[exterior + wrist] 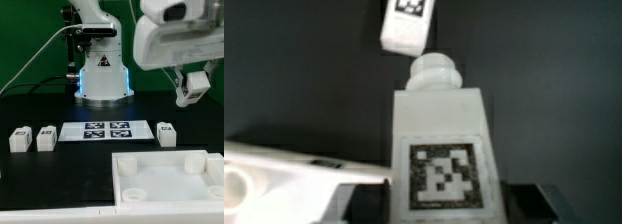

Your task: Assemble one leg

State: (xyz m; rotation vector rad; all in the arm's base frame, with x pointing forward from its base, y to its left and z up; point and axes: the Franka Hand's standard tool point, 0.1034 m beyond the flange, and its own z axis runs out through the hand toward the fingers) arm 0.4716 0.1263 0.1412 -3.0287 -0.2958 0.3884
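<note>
My gripper hangs in the air at the exterior view's right and is shut on a white leg. In the wrist view the gripper clamps this leg between its dark fingers. The leg carries a marker tag, and its rounded screw tip points away from the gripper. The white square tabletop with corner holes lies below at the front right. A corner of it shows in the wrist view.
The marker board lies mid-table. Two loose legs stand to its left and one to its right. One loose leg shows in the wrist view. The robot base stands behind.
</note>
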